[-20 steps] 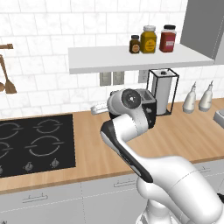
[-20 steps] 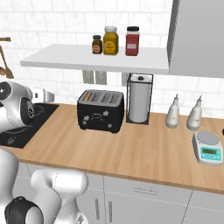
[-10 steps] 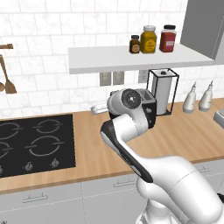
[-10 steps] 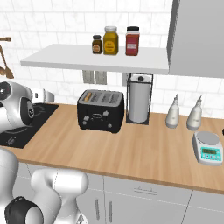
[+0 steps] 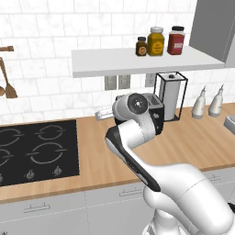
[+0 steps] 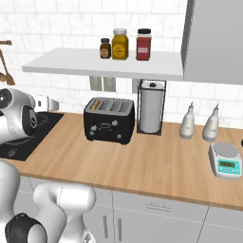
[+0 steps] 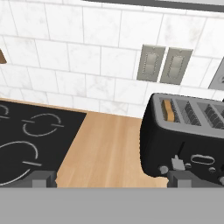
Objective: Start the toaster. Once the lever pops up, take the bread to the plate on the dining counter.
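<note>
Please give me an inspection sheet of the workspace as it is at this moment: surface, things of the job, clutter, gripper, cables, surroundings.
Surface: wood counter, black hob inset beside it.
Job's things: black toaster by the wall; bread sits in one end slot.
Clutter: paper towel holder, two bottles, scale.
Gripper: gripper open, off the toaster, holding nothing.
Cables: nothing seen.
Surroundings: tiled wall, two outlets, shelf with three jars, wooden utensils hanging on the wall.

Bread in toaster, right of cooktop.
</note>
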